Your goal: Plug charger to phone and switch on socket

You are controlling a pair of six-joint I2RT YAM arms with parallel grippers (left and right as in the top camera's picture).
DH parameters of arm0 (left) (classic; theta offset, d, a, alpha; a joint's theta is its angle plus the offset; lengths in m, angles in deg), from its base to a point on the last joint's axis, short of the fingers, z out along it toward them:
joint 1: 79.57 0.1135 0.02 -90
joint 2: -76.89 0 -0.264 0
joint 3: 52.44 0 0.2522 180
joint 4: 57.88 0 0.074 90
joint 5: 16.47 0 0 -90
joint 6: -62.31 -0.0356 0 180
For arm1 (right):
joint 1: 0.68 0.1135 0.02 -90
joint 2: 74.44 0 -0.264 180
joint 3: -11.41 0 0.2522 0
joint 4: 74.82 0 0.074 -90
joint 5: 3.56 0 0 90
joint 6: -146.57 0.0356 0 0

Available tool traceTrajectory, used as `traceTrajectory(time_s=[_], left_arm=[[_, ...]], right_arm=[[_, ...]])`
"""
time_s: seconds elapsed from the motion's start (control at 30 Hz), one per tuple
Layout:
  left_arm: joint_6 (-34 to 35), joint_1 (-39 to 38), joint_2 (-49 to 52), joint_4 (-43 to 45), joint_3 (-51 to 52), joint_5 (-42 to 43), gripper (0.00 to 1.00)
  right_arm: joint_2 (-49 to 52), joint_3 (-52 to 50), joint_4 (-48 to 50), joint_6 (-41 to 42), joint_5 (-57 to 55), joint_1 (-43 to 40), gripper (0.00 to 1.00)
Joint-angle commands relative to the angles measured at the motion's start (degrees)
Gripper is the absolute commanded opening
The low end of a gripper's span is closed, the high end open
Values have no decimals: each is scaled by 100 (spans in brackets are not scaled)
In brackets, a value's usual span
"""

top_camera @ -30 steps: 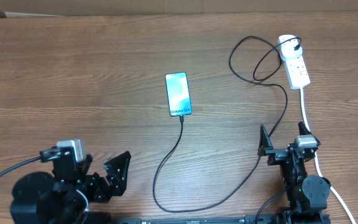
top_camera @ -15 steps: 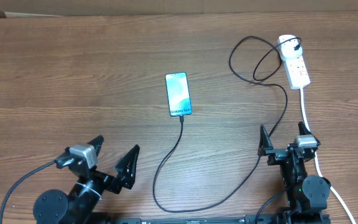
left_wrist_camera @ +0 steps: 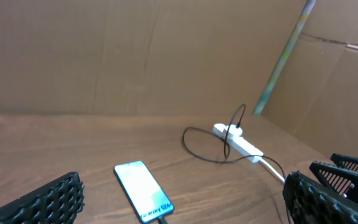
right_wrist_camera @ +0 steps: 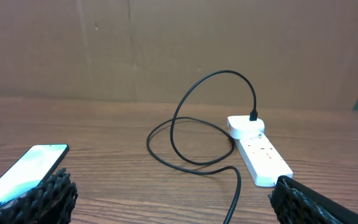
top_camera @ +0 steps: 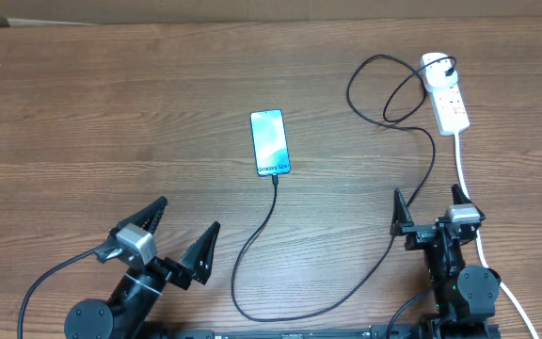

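Lying flat near the middle of the wooden table (top_camera: pixel 83 113), the phone (top_camera: pixel 270 142) shows a lit blue-teal screen. The charger (top_camera: pixel 252 243) cable seems already joined to its near edge. From there the cable sweeps toward the near edge, then right and far, and loops beside the socket (top_camera: pixel 448 99), where its black plug sits in the far outlet. That white power strip lies at the far right. Both arms wait at the near edge: the left gripper (top_camera: pixel 191 212) and the right gripper (top_camera: pixel 426 202) each have their jaws spread wide and hold nothing. What remains is probably the switch, though its position cannot be told from these views. The right arm is closer. It would do well to bring its fingers together into one tip, approach from above clear of the cable loop, and press straight down on the red-marked switch so the light strip does not slide.
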Motion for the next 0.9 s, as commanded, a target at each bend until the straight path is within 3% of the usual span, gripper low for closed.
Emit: traceTrajectory(time_s=[0.0,0.87], left_arm=[[-111,-11,-164,223,153,96,99],[-328,-15,-164,501,245,-356,100]], right_arm=[[-52,-57,33,33,-55,44,100],[-52,-57,33,33,-55,44,100]])
